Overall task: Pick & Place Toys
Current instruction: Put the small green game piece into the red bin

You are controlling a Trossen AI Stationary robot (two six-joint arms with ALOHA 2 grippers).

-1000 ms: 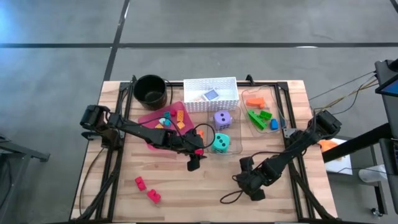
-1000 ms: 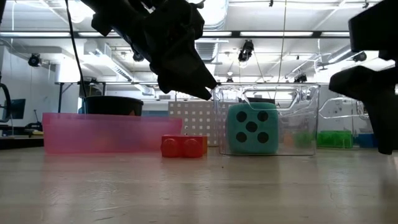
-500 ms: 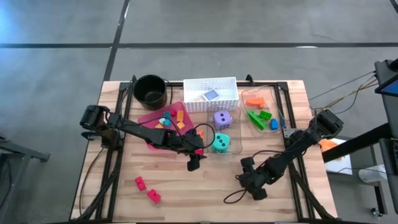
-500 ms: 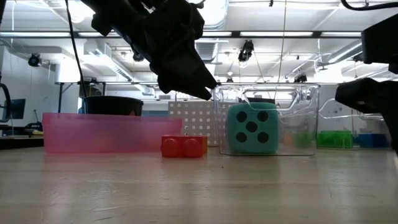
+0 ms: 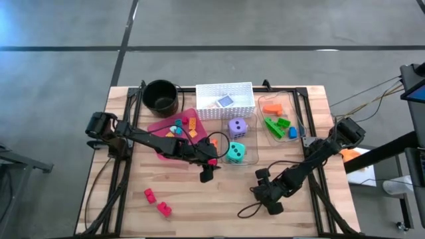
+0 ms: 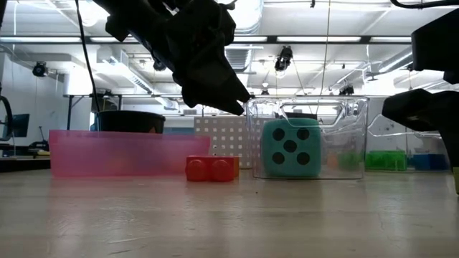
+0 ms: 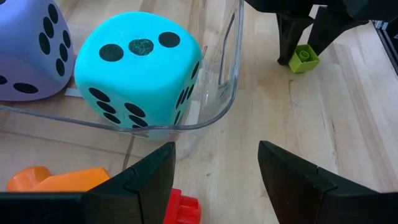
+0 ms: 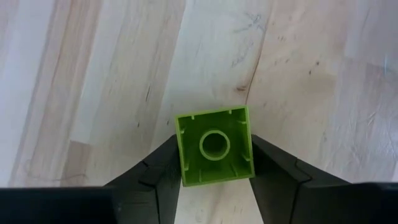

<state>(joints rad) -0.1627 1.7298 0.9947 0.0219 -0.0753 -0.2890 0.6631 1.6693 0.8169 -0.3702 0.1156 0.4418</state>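
Right tool: the right tool [image 8: 214,180] has its fingers closed snugly on a green brick [image 8: 215,145], pinching two opposite sides while it still rests on the tabletop [image 8: 93,74]; the left wrist view catches that brick [image 7: 303,58] between the fingers too.
Why that grip: squeezing flat faces looks like the safe way to keep a small brick from twisting on the carry.
Left tool: the left tool [image 7: 214,171] hangs with fingers spread wide and nothing between them, just beside the clear bin [image 7: 230,93].
Near it: a red brick [image 7: 180,208] and an orange piece [image 7: 56,180] lie right under that tool, likely its next pick.
In the bin: the teal die [image 7: 137,78] and purple die [image 7: 28,53] sit side by side, touching the clear wall.
Further out: two red bricks [image 5: 156,202] wait loose on the tabletop, well apart from the pink tray [image 5: 159,125].
Sorted greens: a green pile [image 5: 277,125] sits in a second clear bin, probably where this brick is headed.
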